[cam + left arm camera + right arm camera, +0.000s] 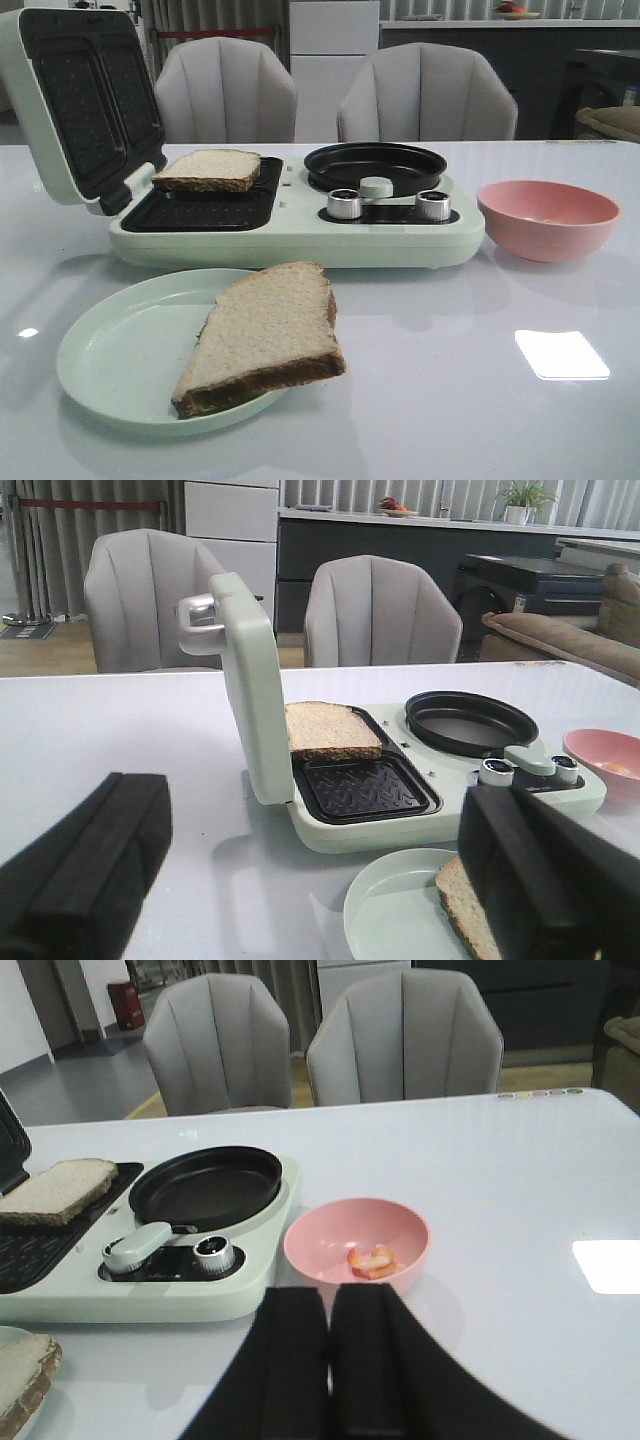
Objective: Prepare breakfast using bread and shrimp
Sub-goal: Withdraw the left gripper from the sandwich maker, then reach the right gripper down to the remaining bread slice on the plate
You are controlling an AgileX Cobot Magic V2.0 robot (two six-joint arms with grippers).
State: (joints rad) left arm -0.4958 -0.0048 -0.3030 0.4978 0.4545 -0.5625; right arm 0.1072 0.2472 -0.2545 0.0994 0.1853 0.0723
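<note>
One bread slice (207, 169) lies on the back of the open sandwich maker's lower plate (200, 212); it also shows in the left wrist view (330, 730) and the right wrist view (55, 1190). A second bread slice (265, 335) lies on the pale green plate (110, 350), overhanging its rim. Shrimp (373, 1260) lie in the pink bowl (357, 1245), which also shows in the front view (547, 218). My left gripper (320, 880) is open and empty above the table near the plate (395, 910). My right gripper (330, 1360) is shut and empty, near the pink bowl. Neither gripper shows in the front view.
The pale green breakfast maker (300, 240) has its lid (80, 105) raised at the left, a round black pan (375, 165) and two silver knobs (345, 203). Two grey chairs (225, 90) stand behind the white table.
</note>
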